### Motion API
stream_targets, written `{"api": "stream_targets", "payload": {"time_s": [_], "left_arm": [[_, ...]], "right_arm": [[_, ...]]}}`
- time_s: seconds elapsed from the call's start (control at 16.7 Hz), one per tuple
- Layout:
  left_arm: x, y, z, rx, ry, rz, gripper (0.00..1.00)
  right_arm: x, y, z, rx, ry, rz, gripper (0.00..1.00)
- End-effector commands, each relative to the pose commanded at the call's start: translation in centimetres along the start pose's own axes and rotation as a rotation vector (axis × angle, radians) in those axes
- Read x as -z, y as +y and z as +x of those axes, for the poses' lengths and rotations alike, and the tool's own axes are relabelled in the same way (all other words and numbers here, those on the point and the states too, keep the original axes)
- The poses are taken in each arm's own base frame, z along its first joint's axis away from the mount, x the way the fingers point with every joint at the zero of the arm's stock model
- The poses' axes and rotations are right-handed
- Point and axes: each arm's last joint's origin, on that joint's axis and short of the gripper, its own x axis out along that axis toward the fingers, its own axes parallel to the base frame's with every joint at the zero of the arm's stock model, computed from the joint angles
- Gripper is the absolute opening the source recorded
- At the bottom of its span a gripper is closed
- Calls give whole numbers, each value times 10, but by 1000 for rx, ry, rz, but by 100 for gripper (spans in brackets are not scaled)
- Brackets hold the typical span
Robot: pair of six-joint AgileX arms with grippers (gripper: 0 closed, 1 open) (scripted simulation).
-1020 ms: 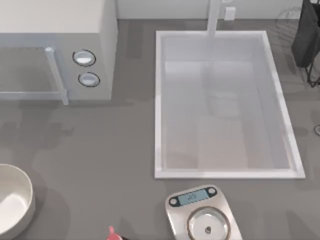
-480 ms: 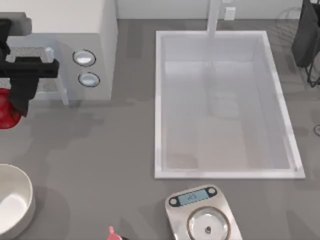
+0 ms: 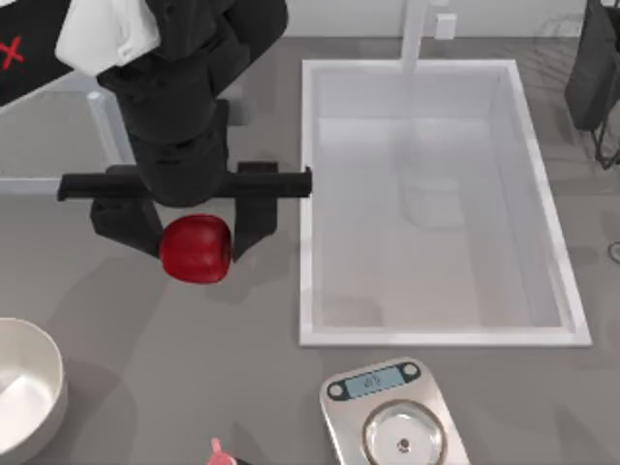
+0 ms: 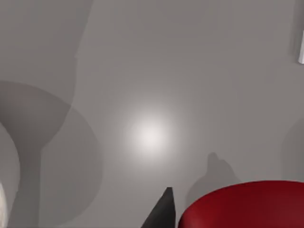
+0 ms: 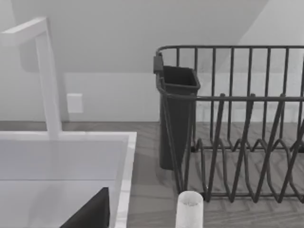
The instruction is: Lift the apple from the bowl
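On the grey countertop, left of the white rectangular sink point(image 3: 436, 203), the left gripper point(image 3: 195, 247) clamps its black fingers on the glossy deep-red apple point(image 3: 196, 249), well clear of the off-white round bowl point(image 3: 34, 387). Half a second ago, both were farther left.

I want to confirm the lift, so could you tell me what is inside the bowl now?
The bowl shows a bare pale inside; its left part is cut off by the picture edge. The apple is up between the left gripper fingers.
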Motion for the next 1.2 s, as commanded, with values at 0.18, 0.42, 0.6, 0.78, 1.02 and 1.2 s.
{"api": "stream_targets", "payload": {"time_s": [0.18,0.42,0.6,0.78,1.02,1.2], "left_arm": [[0,0,0,0,0,0,0],[-1,0,10,0,1,-1,0],[-4,-2,43,1,-2,-1,0],[-5,-3,82,9,-13,-1,0],[0,0,110,0,0,0,0],[0,0,110,0,0,0,0]], "right_arm": [[0,0,0,0,0,0,100],[0,0,0,0,0,0,100],[0,0,0,0,0,0,100],[0,0,0,0,0,0,100],[0,0,0,0,0,0,100],[0,0,0,0,0,0,100]]}}
